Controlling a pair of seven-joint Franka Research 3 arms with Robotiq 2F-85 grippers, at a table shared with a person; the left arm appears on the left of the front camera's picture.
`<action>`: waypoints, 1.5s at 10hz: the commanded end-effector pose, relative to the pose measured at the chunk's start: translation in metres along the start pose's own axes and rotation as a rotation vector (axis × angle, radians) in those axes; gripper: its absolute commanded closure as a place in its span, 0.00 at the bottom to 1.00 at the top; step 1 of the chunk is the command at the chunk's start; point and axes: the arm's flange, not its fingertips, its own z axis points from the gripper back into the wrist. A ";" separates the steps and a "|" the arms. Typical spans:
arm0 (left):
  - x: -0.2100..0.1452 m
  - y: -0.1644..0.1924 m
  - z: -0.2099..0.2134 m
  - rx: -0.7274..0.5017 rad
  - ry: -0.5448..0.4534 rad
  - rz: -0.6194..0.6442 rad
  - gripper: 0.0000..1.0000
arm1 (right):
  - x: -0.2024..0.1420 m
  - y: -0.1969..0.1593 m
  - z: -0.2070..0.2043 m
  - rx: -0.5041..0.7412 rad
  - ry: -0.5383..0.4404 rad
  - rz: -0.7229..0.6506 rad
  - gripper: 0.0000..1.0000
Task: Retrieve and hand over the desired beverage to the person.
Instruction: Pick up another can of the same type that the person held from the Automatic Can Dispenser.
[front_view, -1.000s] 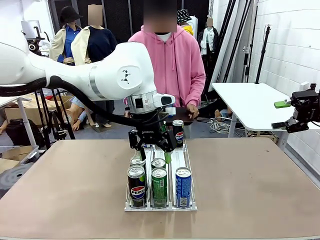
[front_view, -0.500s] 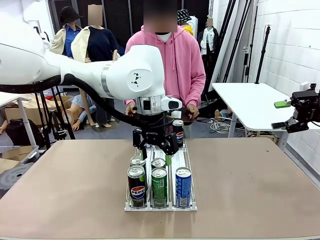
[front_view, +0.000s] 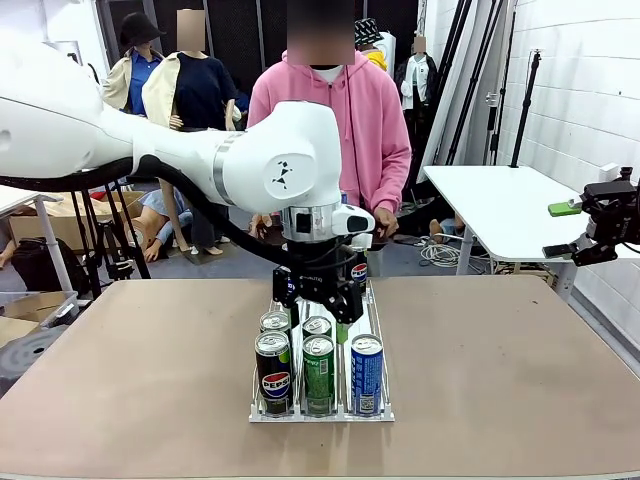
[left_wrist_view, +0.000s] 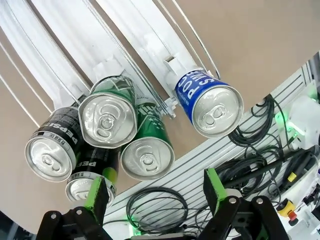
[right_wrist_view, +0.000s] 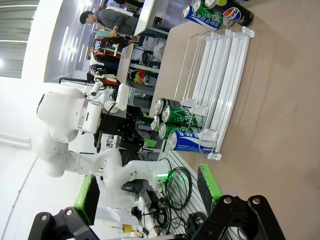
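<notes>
A white can rack (front_view: 379, 322) sits mid-table. At its near end stand a black Pepsi can (front_view: 273, 372), a green can (front_view: 318, 370) and a blue can (front_view: 366, 373), with two more cans right behind them. My left gripper (front_view: 320, 302) hangs open just above the rack's middle, empty. The left wrist view looks down on the blue can (left_wrist_view: 212, 102), two green cans (left_wrist_view: 107, 117) and two black Pepsi cans (left_wrist_view: 50, 150) past the open left gripper (left_wrist_view: 155, 195). The person (front_view: 335, 110) in a pink hoodie stands at the far edge. My right gripper (front_view: 560, 230) is open off the table's right side.
Another Pepsi can (front_view: 358, 270) stands at the rack's far end, partly behind my left gripper. A white side table (front_view: 500, 200) is at the right. In the right wrist view the rack (right_wrist_view: 225, 65) lies beyond the open right gripper (right_wrist_view: 147, 192). Bare tabletop flanks the rack.
My left arm has swung to the right, carrying its open gripper a little right and lower over the rack. The cans, the person and the right arm are as before.
</notes>
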 end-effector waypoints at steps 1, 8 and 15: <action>-0.015 -0.010 -0.011 0.051 -0.048 0.019 0.00 | 0.000 -0.002 -0.001 -0.002 -0.010 0.001 0.00; -0.012 -0.003 -0.022 0.091 -0.095 -0.010 0.00 | 0.000 -0.002 -0.001 -0.002 -0.010 0.001 0.00; -0.006 0.010 -0.037 0.037 -0.091 -0.039 0.00 | 0.000 -0.002 -0.001 -0.002 -0.010 0.001 0.00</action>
